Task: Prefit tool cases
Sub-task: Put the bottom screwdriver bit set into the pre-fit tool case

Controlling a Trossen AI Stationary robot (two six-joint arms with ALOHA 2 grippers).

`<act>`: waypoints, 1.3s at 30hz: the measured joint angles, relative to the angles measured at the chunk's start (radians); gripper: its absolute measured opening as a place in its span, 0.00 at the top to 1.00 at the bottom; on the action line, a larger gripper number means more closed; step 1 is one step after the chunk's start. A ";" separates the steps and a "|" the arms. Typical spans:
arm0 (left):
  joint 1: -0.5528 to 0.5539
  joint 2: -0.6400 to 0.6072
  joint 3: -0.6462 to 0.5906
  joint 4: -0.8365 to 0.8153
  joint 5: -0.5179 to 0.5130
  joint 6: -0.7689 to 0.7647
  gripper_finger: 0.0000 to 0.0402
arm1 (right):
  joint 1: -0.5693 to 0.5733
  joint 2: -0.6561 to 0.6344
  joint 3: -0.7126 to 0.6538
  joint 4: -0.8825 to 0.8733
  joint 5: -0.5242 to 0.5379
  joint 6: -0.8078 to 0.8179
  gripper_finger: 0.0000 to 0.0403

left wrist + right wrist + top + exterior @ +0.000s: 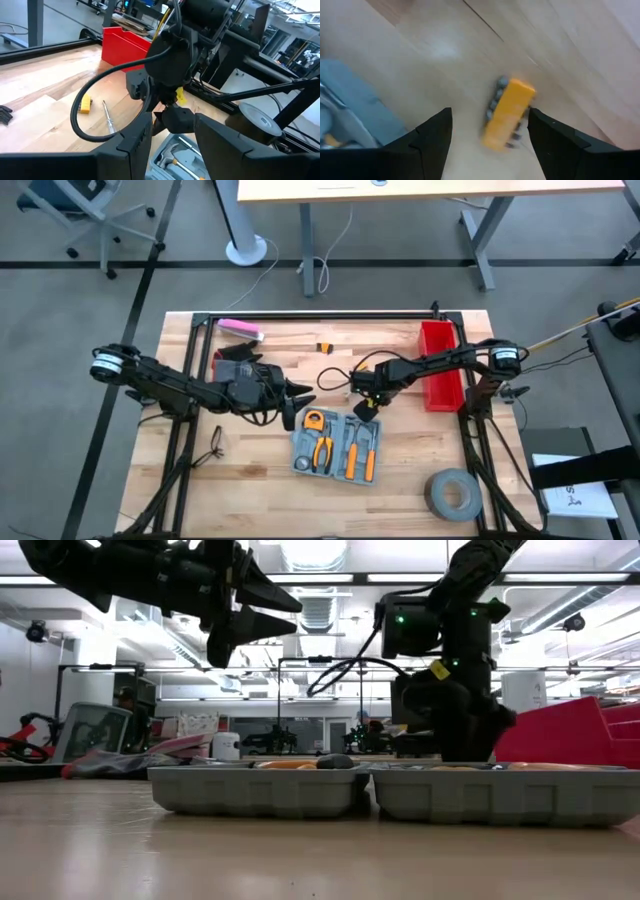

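The grey-blue tool case [335, 445] lies open and flat on the wooden table, with orange-handled tools in its slots; the low view shows its two halves [260, 788] side by side. My right gripper [362, 410] points down just beyond the case's far right corner. It is open over a small orange bit holder [509, 120] that lies on the table. My left gripper [295, 395] hovers open and level above the table, left of the case's far edge, with nothing between its fingers [135, 140]. My right gripper comes from above, pointing down, with its open fingers on either side of the orange bit holder [520, 100], which lies flat on the wood. I cannot tell whether one finger [545, 130] touches the holder's bits.
A red bin [440, 365] stands at the far right, and a grey tape roll [452, 492] near the front right corner. A pink item [240, 330], a small yellow piece [86, 104], a metal bit [107, 117] and a black cord [217, 438] lie loose on the table.
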 joint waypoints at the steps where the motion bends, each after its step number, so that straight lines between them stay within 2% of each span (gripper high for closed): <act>1: 0.000 0.000 0.000 -0.001 0.000 0.000 0.62 | 0.000 0.000 0.000 0.012 0.000 0.000 0.42; 9: -0.002 0.000 0.000 -0.001 0.001 0.002 0.62 | 0.000 0.001 -0.014 0.020 0.000 0.000 0.47; 19: -0.005 0.000 0.000 -0.003 0.003 0.000 0.62 | 0.000 0.084 -0.009 0.008 0.019 -0.052 0.53; 25: -0.005 0.000 0.000 -0.002 0.004 -0.001 0.62 | 0.000 0.065 -0.001 -0.002 0.045 -0.073 0.63; 32: -0.005 0.000 0.000 -0.001 0.004 -0.001 0.62 | 0.004 0.066 0.028 -0.038 0.053 -0.116 0.81; 39: -0.005 0.000 0.000 0.001 0.004 -0.006 0.62 | 0.026 0.040 0.101 -0.084 0.054 -0.131 0.82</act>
